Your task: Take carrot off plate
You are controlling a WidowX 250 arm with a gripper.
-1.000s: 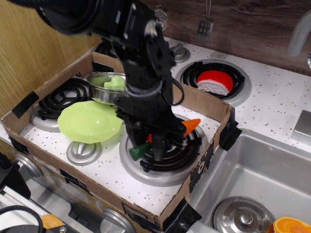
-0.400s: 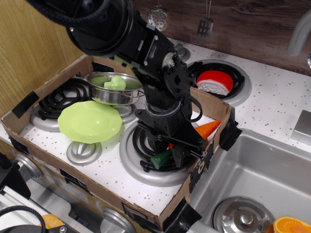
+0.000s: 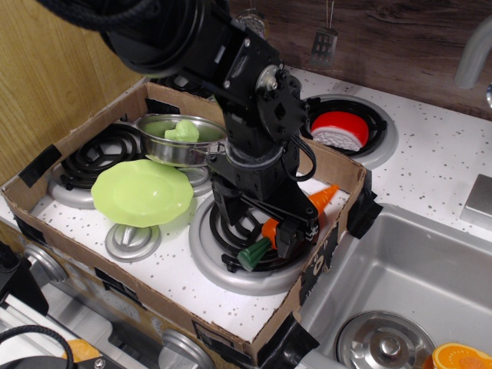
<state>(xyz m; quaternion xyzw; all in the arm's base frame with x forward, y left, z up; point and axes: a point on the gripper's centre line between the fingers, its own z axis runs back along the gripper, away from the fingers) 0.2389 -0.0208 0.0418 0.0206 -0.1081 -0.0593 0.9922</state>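
Now gripper (image 3: 278, 231) clamped on carrot (image 3: 296, 217) above burner (image 3: 211, 265); plate (image 3: 142, 193) apart, left.

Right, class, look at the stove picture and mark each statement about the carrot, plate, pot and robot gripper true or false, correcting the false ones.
1. The carrot lies on the plate. False: the plate is empty, and the carrot is over the front burner to its right.
2. The gripper is at the carrot. True.
3. The pot holds a green lump. True.
4. The carrot's green end points toward the back wall. False: it points to the front, and the orange tip points back and right.
5. The plate sits inside the cardboard box. True.
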